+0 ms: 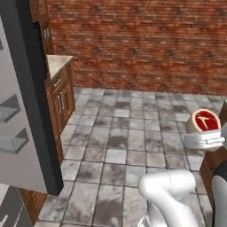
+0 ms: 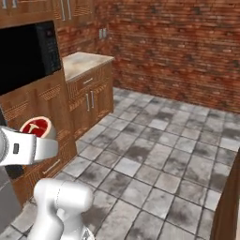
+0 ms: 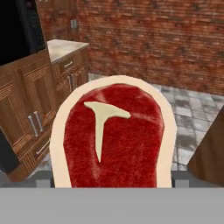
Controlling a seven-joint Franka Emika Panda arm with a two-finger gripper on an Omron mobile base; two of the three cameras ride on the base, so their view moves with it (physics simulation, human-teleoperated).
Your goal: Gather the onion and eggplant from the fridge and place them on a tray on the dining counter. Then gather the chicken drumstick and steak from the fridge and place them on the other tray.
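The steak [image 3: 114,135], red with a pale fat rim, fills the hand view's centre, clamped upright in the tool [image 1: 205,133] at the left base view's right edge, above the tiled floor [image 1: 124,146]; the open fridge [image 1: 22,111] door stands at left.

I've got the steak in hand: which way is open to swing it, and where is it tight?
Open: the tiled floor between the brick wall and the wooden cabinets, and the bare pale countertop over them. Tight: the fridge door juts out close by, and the steak itself blocks the hand view.
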